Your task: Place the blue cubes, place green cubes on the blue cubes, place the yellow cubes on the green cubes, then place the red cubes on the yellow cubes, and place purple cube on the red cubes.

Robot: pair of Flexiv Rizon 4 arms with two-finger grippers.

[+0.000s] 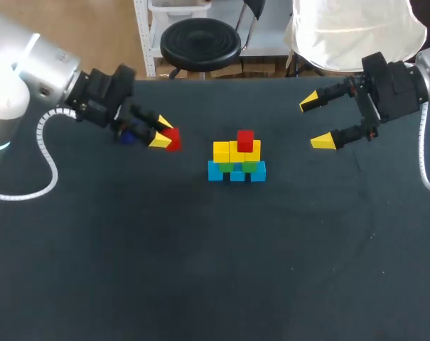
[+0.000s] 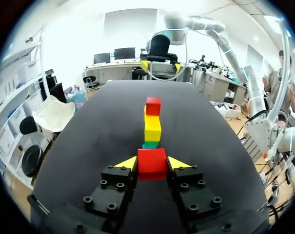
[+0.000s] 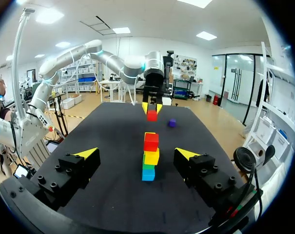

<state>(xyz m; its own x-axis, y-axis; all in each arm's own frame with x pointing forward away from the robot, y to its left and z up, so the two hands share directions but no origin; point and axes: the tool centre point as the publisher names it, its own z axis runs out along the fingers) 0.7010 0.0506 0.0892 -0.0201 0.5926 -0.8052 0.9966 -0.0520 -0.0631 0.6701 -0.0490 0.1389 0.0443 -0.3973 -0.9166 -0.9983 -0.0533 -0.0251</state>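
Observation:
A pyramid stands mid-table: blue cubes at the base, green cubes on them, yellow cubes above, and one red cube on top. My left gripper hovers left of it, shut on a second red cube, with the pyramid straight ahead of its fingers. A purple cube lies on the table under the left arm. My right gripper stands wide open and empty to the pyramid's right, facing the pyramid.
The table has a dark cloth top; its far edge runs just behind both arms. A white cable loops down from the left arm and another from the right arm.

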